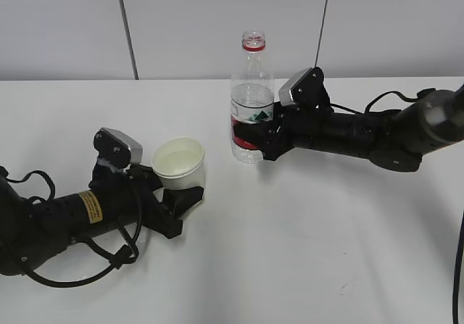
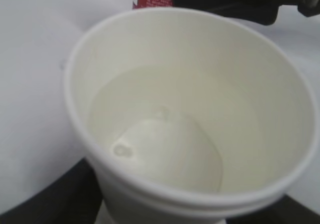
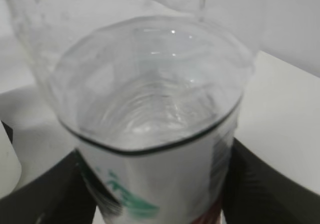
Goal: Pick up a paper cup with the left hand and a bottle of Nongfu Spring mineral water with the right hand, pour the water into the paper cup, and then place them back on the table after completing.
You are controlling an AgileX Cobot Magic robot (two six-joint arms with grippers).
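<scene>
The white paper cup (image 1: 178, 163) stands left of centre with clear water (image 2: 155, 129) in its bottom; it fills the left wrist view (image 2: 280, 98). My left gripper (image 1: 181, 193) is shut around its lower part. The clear uncapped bottle (image 1: 252, 99) with its red and white label stands upright at centre on the white table (image 1: 304, 251). My right gripper (image 1: 255, 137), on the black right arm (image 1: 362, 132), is shut on the bottle's labelled lower part. The right wrist view shows the bottle (image 3: 155, 134) close up, with water still in it and black fingers (image 3: 265, 184) on both sides.
A grey panelled wall (image 1: 217, 19) rises behind the table's far edge. Black cables (image 1: 109, 259) loop on the table beside the left arm. A cable (image 1: 458, 266) hangs at the right edge.
</scene>
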